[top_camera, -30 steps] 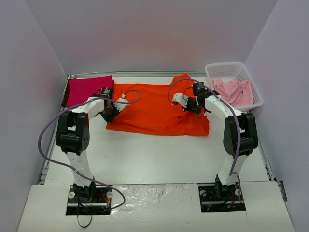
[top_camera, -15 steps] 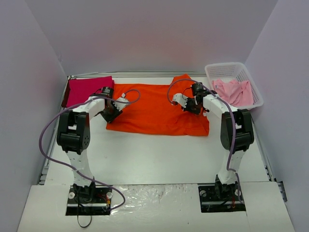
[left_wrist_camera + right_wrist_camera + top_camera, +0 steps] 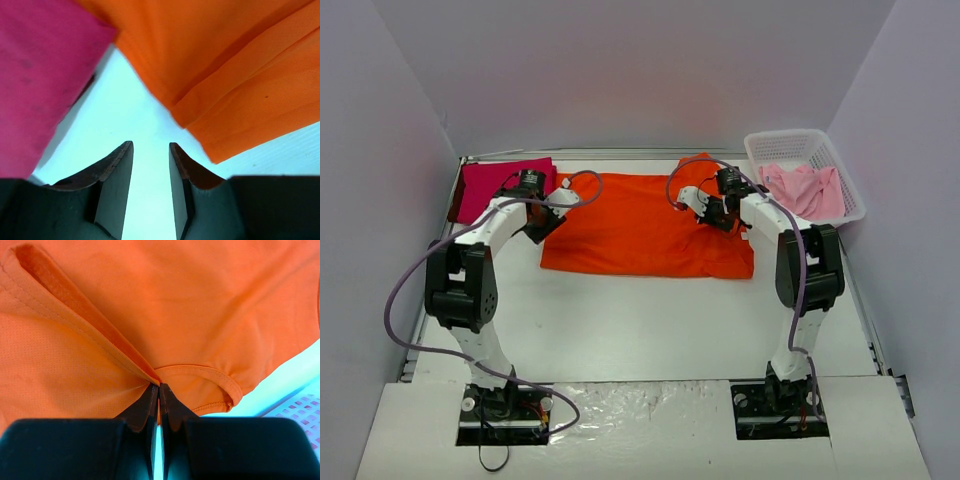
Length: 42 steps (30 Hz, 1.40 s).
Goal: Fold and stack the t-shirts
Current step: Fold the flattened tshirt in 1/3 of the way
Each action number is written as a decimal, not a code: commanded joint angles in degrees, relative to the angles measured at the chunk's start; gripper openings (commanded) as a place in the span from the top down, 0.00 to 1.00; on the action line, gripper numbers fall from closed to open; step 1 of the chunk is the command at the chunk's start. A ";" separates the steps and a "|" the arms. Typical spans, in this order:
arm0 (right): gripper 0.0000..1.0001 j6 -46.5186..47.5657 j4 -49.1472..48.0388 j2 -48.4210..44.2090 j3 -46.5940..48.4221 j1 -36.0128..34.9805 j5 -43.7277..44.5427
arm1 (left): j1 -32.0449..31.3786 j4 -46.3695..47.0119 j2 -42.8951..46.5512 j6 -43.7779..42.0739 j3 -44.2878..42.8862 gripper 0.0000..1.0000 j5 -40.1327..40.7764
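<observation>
The orange t-shirt (image 3: 640, 225) lies spread across the middle of the table, its right part folded over. My right gripper (image 3: 715, 212) is shut on a fold of it by the neckline, with the cloth (image 3: 150, 300) pinched at the fingertips (image 3: 159, 386). My left gripper (image 3: 544, 222) hovers open just off the shirt's left edge (image 3: 230, 75). Only bare table shows between its fingers (image 3: 151, 150). The magenta-red t-shirt (image 3: 498, 185) lies folded at the back left, also seen as cloth (image 3: 40, 75) in the left wrist view. The pale pink t-shirt (image 3: 805, 188) is heaped in the basket.
A white lattice basket (image 3: 790, 137) stands at the back right, and a corner of it (image 3: 305, 410) shows in the right wrist view. Grey walls close in the table on three sides. Both arms' cables loop above the cloth.
My left gripper has opened, let go of the orange shirt's left edge and drawn back toward the magenta one. The right gripper has shifted slightly farther back, still gripping.
</observation>
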<state>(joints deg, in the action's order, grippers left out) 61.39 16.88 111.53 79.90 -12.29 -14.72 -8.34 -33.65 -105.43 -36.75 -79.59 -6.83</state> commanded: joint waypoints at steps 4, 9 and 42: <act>0.84 -2.23 -0.80 1.85 2.89 0.78 1.54 | 1.22 -1.23 8.39 1.42 -0.13 0.66 1.12; 0.52 -2.50 -1.15 2.20 2.37 1.04 1.71 | 1.22 -1.42 11.38 1.16 2.68 0.66 1.64; 0.44 -34.31 15.90 -20.29 -9.41 1.92 4.44 | -6.69 20.00 16.48 -7.46 27.82 0.70 6.03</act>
<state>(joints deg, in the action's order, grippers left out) 29.26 31.62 92.92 70.13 -10.52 -9.30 -14.68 -20.16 -89.41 -42.83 -52.36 -4.49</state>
